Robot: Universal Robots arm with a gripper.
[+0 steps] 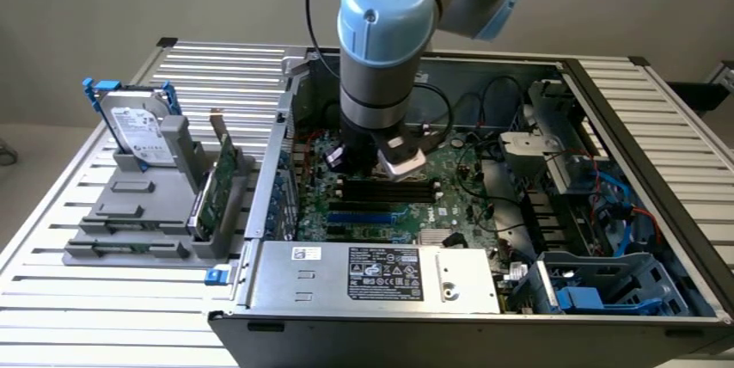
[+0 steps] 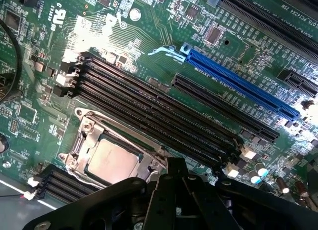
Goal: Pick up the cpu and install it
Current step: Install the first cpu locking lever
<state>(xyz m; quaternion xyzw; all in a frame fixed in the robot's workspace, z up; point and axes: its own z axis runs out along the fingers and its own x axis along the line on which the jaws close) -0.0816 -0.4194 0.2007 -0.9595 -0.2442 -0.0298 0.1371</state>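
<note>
**CPU in socket frame, gripper over the board**

Arm (image 1: 384, 33) reached down into the open PC case (image 1: 482, 316), which sat on the slatted worktop (image 1: 103, 316). Gripper (image 1: 384, 162) was low over the motherboard (image 1: 459, 205), close to the black memory slots (image 1: 384, 189) at board centre.

Wrist view: cpu (image 2: 112, 162) lay flat inside the square metal socket frame (image 2: 84, 135), silvery top facing up. Frame sat between two banks of black memory slots (image 2: 159, 115). Black gripper body (image 2: 189, 200) was just beside the socket, overlapping the frame's near corner in the picture. The jaws were together, and no contact with the cpu was visible. Blue expansion slot (image 2: 238, 86) ran parallel to the memory slots, on their far side from the socket.

Exterior view: grey fixture (image 1: 149, 205) stood on the worktop at 9 o'clock from the case, well apart from the gripper. It held a hard drive (image 1: 136, 131) upright and a green card (image 1: 216, 187) on edge. Power supply (image 1: 384, 273) sat at 6 o'clock in the case.
</note>
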